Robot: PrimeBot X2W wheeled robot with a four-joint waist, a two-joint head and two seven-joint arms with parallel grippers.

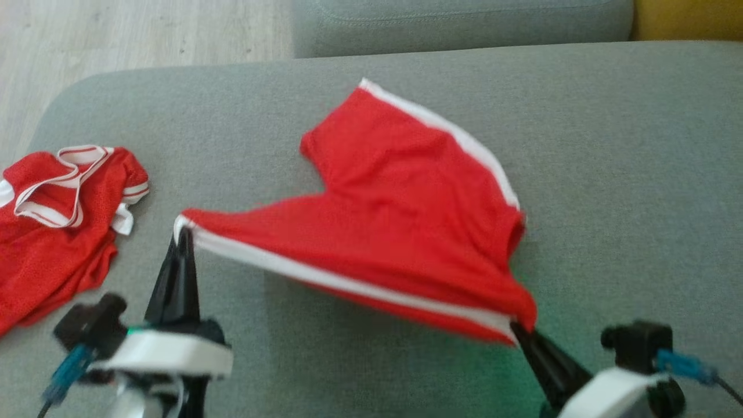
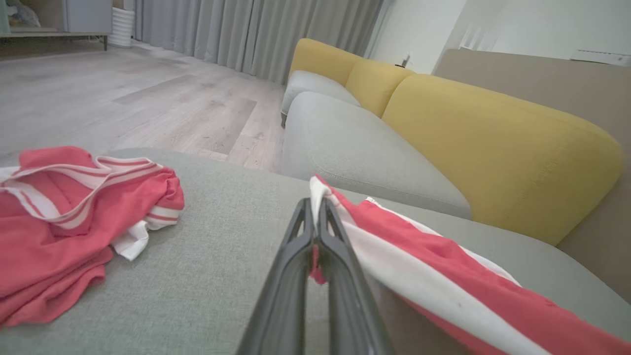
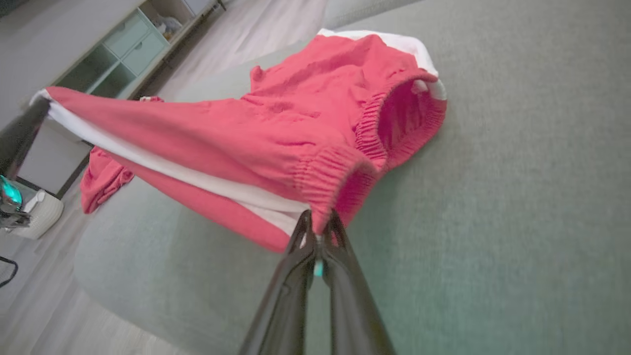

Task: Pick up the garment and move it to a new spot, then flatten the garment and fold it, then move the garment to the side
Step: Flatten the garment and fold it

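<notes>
Left tool (image 1: 183, 235) and right tool (image 1: 515, 328) each clamp one end of the shorts (image 1: 406, 215), pulling the cloth taut between them, probably to spread it flat.

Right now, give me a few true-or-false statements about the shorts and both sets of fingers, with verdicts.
1. The right fingers grip the red shorts at the elastic waistband. True.
2. The left fingers stand open and free. False: they are shut on the shorts' white-striped corner.
3. The shorts lie flat on the grey cushion. False: their near edge is lifted, stretched between both sets of fingers.
4. A red jersey lies crumpled to the shorts' left. True.
</notes>
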